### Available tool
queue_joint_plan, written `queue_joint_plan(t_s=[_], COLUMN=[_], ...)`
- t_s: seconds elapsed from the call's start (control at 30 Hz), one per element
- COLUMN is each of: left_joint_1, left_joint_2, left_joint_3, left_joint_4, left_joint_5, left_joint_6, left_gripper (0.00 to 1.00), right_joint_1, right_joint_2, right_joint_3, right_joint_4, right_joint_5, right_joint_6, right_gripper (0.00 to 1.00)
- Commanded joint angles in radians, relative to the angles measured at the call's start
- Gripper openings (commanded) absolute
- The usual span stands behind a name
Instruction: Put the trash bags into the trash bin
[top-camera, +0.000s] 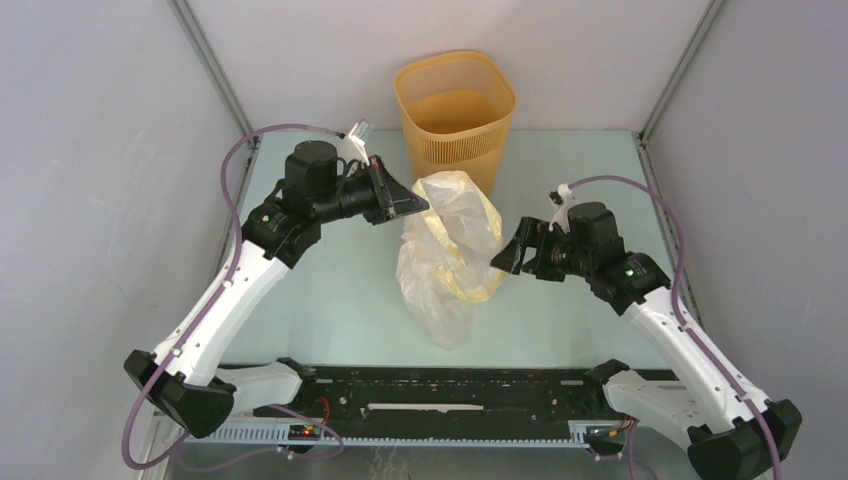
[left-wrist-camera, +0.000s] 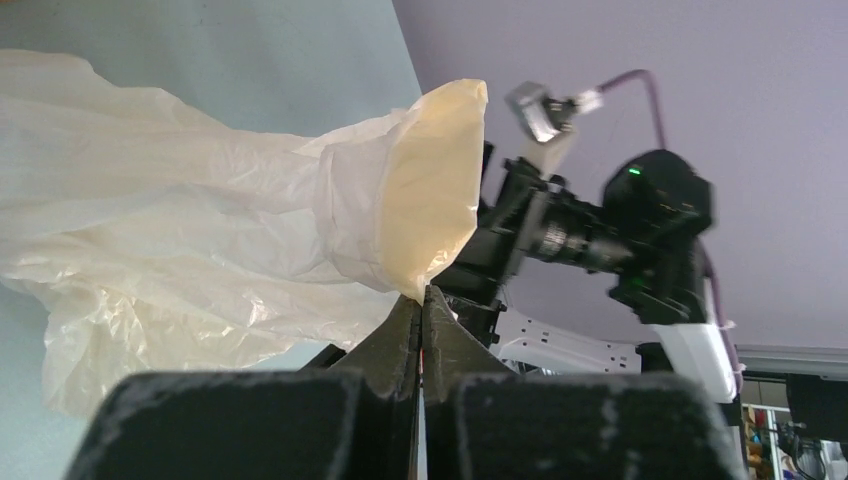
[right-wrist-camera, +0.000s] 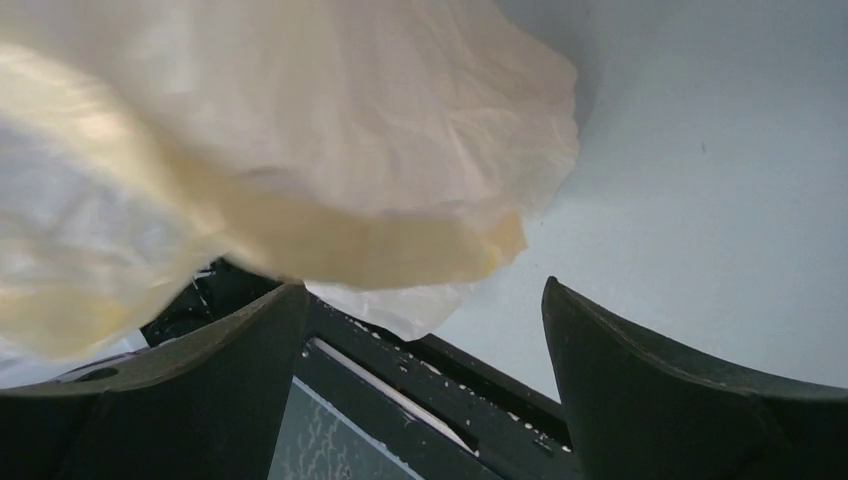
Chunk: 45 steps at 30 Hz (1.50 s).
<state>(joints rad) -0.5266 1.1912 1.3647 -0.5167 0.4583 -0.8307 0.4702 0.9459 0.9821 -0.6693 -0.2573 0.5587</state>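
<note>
The crinkly cream-white plastic bag (top-camera: 450, 250) hangs mid-frame, its rim pinched in the closed left jaws; the right jaws gape empty beside it. The orange-yellow slotted plastic bin (top-camera: 455, 115), upper centre, holds no bag yet.

place: robot lab cell | signs: grey panel walls (top-camera: 90, 150) on metal struts (top-camera: 212, 70) are enclosing a pale table (top-camera: 330, 300) | purple robot cables (top-camera: 226, 185) are trailing

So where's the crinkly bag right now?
In the top view the bag is mid-table, just nearer than the orange bin, pinched by the left pincer, with the open right pincer beside it.
</note>
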Motion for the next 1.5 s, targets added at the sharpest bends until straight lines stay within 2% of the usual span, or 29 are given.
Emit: queue_joint_plan(t_s=[0.0, 0.1, 0.2, 0.27, 0.4, 0.6, 0.7, 0.83, 0.9, 1.03, 1.13, 1.2, 1.23, 1.33, 1.4, 1.47], left_joint_1=[0.007, 0.008, 0.008, 0.008, 0.008, 0.008, 0.008, 0.008, 0.008, 0.008, 0.008, 0.008, 0.008, 0.008, 0.008, 0.008], left_joint_2=[-0.029, -0.023, -0.019, -0.017, -0.016, -0.010, -0.006, -0.004, -0.005, -0.004, -0.001, -0.002, -0.002, -0.004, -0.005, -0.005], left_joint_3=[-0.017, -0.007, -0.005, -0.004, -0.003, -0.001, 0.000, -0.009, -0.013, -0.016, -0.011, -0.005, -0.006, -0.022, -0.039, -0.040], left_joint_4=[0.035, 0.035, 0.034, 0.034, 0.033, 0.033, 0.034, 0.036, 0.040, 0.049, 0.041, 0.031, 0.026, 0.026, 0.022, -0.016], left_joint_5=[0.037, 0.042, 0.043, 0.046, 0.051, 0.051, 0.051, 0.051, 0.051, 0.054, 0.063, 0.064, 0.063, 0.058, 0.051, 0.030], left_joint_6=[-0.007, -0.003, -0.001, -0.001, 0.003, 0.005, 0.001, -0.008, -0.013, -0.024, -0.030, -0.024, -0.020, -0.005, 0.023, 0.061], left_gripper=[0.00, 0.00, 0.00, 0.00, 0.00, 0.00, 0.00, 0.00, 0.00, 0.00, 0.00, 0.00, 0.00, 0.00, 0.00, 0.01], right_joint_1=[-0.045, 0.020, 0.044, 0.058, 0.060, 0.058, 0.056, 0.056, 0.058, 0.061, 0.061, 0.061, 0.061, 0.062, 0.062, 0.062], right_joint_2=[-0.044, -0.101, -0.135, -0.116, -0.081, -0.078, -0.062, -0.063, -0.075, -0.076, -0.056, -0.049, -0.048, -0.071, -0.103, -0.153], right_joint_3=[-0.168, -0.316, -0.460, -0.499, -0.521, -0.553, -0.560, -0.565, -0.568, -0.602, -0.606, -0.606, -0.605, -0.583, -0.538, -0.496], right_joint_4=[0.280, 0.435, 0.680, 0.767, 0.794, 0.866, 0.878, 0.882, 0.867, 0.882, 0.903, 0.923, 0.934, 0.915, 0.836, 0.749], right_joint_5=[-0.192, -0.121, -0.075, -0.018, 0.032, 0.017, 0.007, -0.013, 0.005, 0.042, 0.037, 0.040, 0.044, 0.056, 0.066, 0.056], right_joint_6=[-0.002, -0.021, 0.008, -0.007, -0.030, -0.067, -0.067, -0.056, -0.054, -0.054, -0.049, -0.039, -0.036, -0.033, -0.028, -0.015], right_gripper=[0.94, 0.93, 0.88, 0.85, 0.82, 0.75, 0.68, 0.54, 0.55, 0.68, 0.66, 0.60, 0.53, 0.20, 0.02, 0.00])
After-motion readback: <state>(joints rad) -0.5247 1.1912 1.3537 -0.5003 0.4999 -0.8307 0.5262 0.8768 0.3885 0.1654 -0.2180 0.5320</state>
